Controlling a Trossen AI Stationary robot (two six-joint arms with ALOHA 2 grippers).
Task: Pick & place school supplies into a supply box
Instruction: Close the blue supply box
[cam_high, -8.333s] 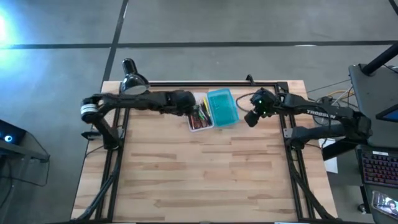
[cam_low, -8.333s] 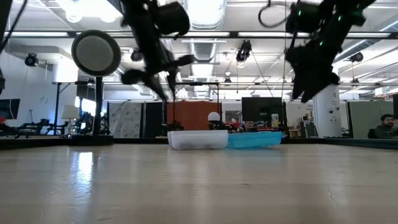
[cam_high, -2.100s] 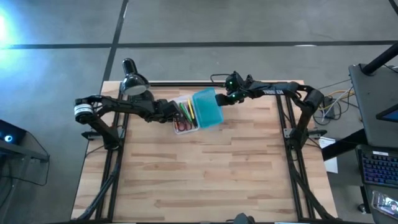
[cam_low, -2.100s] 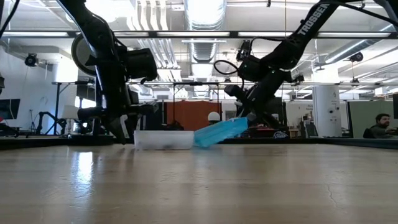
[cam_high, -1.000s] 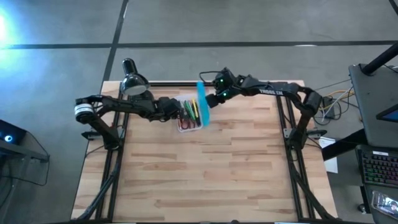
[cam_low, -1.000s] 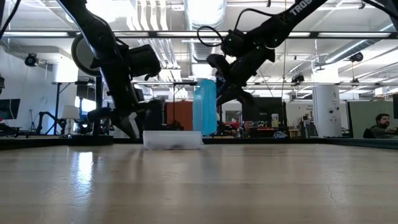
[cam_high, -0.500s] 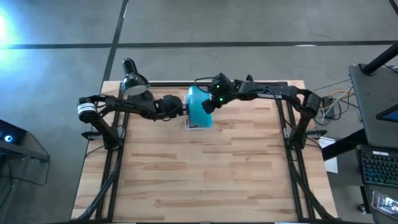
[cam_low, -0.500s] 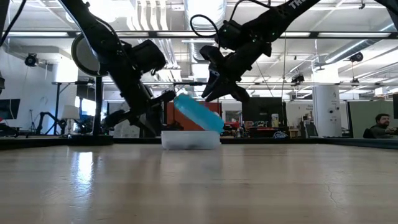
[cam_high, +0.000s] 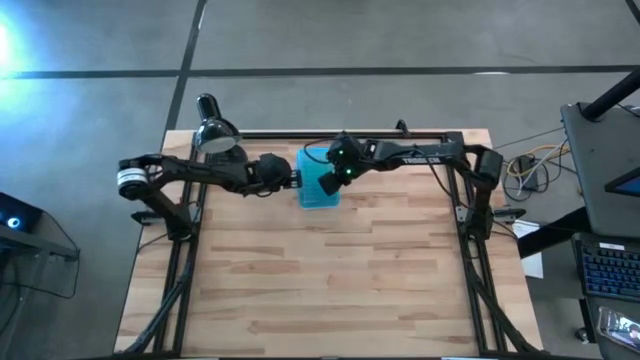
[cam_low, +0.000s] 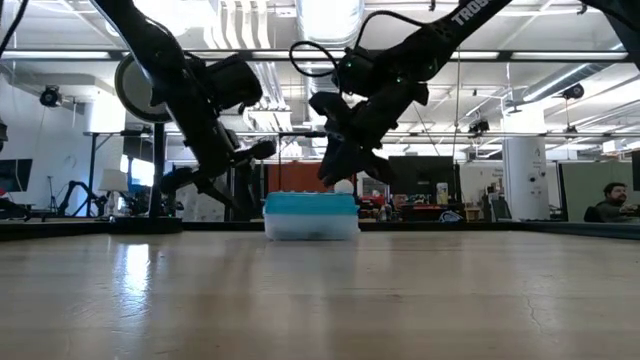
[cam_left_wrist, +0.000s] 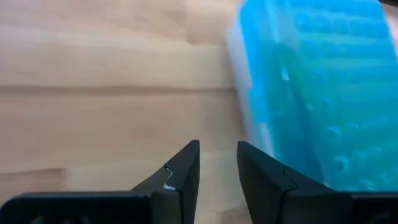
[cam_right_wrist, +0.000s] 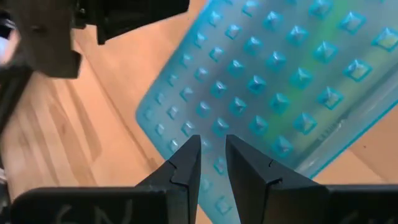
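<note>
The supply box (cam_high: 318, 178) lies near the table's far edge with its teal studded lid (cam_low: 311, 203) flat on the clear base (cam_low: 311, 225). The school supplies are hidden under the lid; only a greenish tint shows through it (cam_right_wrist: 311, 56). My right gripper (cam_high: 330, 180) is shut, with its fingertips (cam_right_wrist: 186, 158) just over the lid. My left gripper (cam_high: 292, 179) is partly open and empty, a little above the table beside the box's left side (cam_left_wrist: 261, 118). My right gripper's shut fingers slant down from the table's right over the lid's top (cam_right_wrist: 236, 118). I cannot tell whether they touch it. The lid lies level on the base.
A black desk lamp (cam_high: 213, 130) stands at the far left corner, behind my left arm. A black frame rail (cam_high: 340, 133) runs along the far edge behind the box. The wooden table (cam_high: 330, 270) stretches out toward the near edge.
The teal lid has swung from standing upright over to the left and down, and now lies flat on the base. My right gripper has followed it leftward and down. My left gripper has shifted slightly.
</note>
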